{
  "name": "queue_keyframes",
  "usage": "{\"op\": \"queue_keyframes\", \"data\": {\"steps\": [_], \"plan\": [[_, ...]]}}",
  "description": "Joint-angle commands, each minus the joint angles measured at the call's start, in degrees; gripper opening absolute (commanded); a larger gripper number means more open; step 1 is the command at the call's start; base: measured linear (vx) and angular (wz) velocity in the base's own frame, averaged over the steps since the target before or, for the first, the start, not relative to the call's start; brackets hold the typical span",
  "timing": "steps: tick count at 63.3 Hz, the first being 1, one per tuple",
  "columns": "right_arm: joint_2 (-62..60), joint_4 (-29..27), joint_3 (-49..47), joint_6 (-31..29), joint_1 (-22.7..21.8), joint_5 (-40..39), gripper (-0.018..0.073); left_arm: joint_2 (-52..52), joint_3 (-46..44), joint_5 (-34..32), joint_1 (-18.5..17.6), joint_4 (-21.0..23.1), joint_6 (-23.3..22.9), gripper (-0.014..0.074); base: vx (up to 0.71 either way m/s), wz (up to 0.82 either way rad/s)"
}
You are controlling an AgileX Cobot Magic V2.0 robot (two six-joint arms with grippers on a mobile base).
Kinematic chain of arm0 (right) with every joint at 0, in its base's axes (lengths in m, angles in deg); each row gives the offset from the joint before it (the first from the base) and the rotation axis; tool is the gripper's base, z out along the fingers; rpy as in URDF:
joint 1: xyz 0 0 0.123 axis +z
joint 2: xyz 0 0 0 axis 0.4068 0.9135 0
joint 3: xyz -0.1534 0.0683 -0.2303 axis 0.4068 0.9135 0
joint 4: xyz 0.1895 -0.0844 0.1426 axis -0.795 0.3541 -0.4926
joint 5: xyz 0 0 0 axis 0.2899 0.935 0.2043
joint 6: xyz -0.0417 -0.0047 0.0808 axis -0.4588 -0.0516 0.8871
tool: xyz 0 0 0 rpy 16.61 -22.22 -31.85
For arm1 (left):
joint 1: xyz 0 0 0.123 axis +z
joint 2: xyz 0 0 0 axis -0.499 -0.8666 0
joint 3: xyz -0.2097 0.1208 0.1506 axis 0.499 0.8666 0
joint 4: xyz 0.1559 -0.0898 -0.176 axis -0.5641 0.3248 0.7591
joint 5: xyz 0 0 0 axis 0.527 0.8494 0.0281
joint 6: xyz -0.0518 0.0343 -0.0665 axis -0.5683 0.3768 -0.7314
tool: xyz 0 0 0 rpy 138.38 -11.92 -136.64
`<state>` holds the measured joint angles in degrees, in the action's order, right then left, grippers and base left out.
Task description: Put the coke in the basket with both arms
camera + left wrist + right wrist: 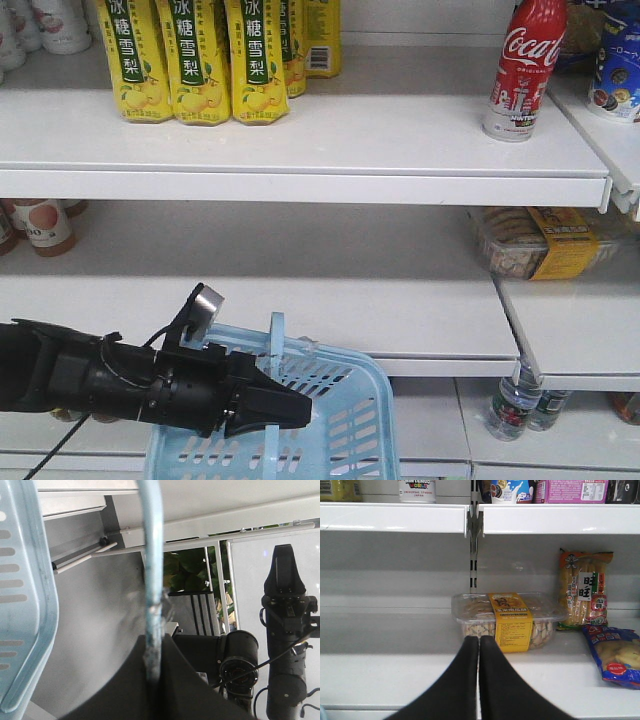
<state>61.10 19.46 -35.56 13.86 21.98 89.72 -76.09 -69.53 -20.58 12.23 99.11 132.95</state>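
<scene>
Nearest, at six o'clock, hangs the basket [350, 440]. Coke [525, 65] stands on the upper bench [350, 140] at one o'clock; the right fingers [477, 645], now pressed together and empty, should probably rise, spread wide and close mid-label. Left fingers [283, 406] are clenched on the basket's hoop handle [152, 555], best kept level and steady.

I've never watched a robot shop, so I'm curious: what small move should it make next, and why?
Probably raise the right gripper toward the upper shelf. Its jaws are shut and empty, aimed at the biscuit box one shelf below the coke, while the left gripper clamps the handle of the basket.
</scene>
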Motion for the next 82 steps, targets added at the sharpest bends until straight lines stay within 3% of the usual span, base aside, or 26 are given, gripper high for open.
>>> {"op": "queue_keyframes", "data": {"steps": [1,82], "plan": [[-1.05,0.47,0.57,-0.26,-0.16,-4.07,-0.0008,2.99,-1.07,4.68,-0.22,5.36,0.52,-0.0006,0.03,-0.01],[-1.05,0.47,0.57,-0.26,-0.16,-4.07,-0.0008,2.99,-1.07,4.68,-0.22,5.36,0.52,-0.0006,0.02,-0.01]]}}
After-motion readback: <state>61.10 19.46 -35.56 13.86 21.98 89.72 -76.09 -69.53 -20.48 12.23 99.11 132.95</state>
